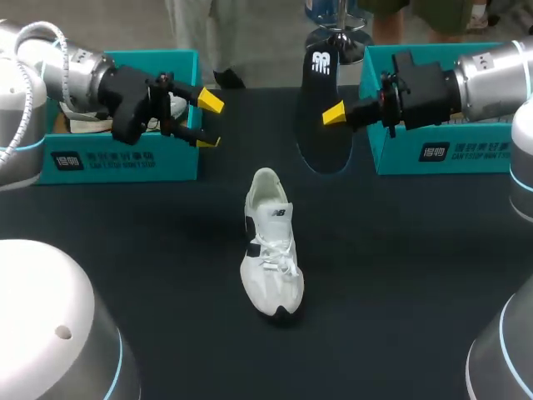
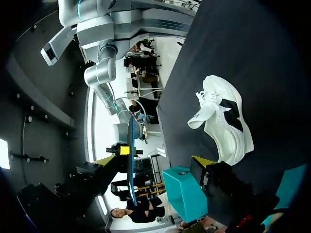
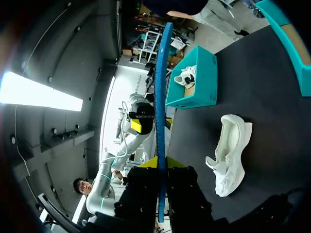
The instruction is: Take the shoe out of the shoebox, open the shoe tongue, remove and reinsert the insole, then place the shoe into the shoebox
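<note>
The white mesh-and-leather sneaker with black side patches (image 1: 272, 250) lies upright on the dark cloth-covered table (image 1: 400, 275). It is to the right of the teal cardboard shoebox on the left (image 1: 125, 158) and nearer to me than it. Its long axis runs away from me, with the rounded toe pointing toward me, the open heel collar at the far end and the laces loose.

The left gripper (image 1: 209, 121) hangs just off that box's right end, its yellow-tipped fingers spread with nothing between them.

Further right of the box, the right gripper (image 1: 326, 115) pinches the thin, flat black insole with a blue underside (image 1: 321, 62). The insole is held roughly level, its long axis running away from me.

Inside the box lies a second white shoe (image 3: 184, 76).
</note>
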You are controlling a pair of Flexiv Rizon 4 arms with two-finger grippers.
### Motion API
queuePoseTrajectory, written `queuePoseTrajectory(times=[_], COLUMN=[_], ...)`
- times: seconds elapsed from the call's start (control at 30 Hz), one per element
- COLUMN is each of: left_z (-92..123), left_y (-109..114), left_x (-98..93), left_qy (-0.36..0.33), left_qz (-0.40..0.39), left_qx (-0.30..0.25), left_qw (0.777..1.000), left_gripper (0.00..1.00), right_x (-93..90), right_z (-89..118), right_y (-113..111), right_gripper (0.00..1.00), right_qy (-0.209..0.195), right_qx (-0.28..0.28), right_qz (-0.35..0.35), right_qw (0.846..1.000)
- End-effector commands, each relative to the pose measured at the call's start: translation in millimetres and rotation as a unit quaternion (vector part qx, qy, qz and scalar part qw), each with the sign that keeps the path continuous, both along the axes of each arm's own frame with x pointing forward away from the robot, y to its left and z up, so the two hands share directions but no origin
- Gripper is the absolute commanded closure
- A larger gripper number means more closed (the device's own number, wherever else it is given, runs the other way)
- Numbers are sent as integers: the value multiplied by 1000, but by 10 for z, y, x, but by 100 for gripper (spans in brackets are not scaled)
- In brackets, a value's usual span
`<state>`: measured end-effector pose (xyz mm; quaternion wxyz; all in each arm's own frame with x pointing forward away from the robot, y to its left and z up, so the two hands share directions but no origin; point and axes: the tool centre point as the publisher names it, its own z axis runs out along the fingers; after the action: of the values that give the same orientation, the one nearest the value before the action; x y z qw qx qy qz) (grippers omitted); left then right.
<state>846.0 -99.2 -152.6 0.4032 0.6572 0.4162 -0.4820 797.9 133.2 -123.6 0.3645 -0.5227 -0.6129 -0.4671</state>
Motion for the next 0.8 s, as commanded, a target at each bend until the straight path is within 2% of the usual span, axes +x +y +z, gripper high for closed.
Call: queuePoseTrajectory(times=[0.03, 0.23, 0.37, 0.5, 0.8], left_z=[1, -100, -244, -368, -487], left_y=[146, 307, 403, 490, 593], left_x=[22, 104, 149, 195, 276], left_qy=[-1, -20, -29, -20, -3], left_qz=[-12, 3, 14, 30, 43], left_qx=[26, 55, 77, 92, 107], left_qw=[1000, 998, 996, 995, 993], left_gripper=[0, 0, 0, 0, 0], right_x=[-30, -64, -82, -87, -53], right_z=[21, 33, 39, 45, 48], right_y=[-22, -53, -65, -69, -51], right_gripper=[100, 100, 100, 100, 100], right_qy=[-3, -8, -9, -8, -9], right_qx=[-3, -5, -6, -8, -9], right_qz=[-2, -6, -8, -8, -2], right_qw=[1000, 1000, 1000, 1000, 1000])
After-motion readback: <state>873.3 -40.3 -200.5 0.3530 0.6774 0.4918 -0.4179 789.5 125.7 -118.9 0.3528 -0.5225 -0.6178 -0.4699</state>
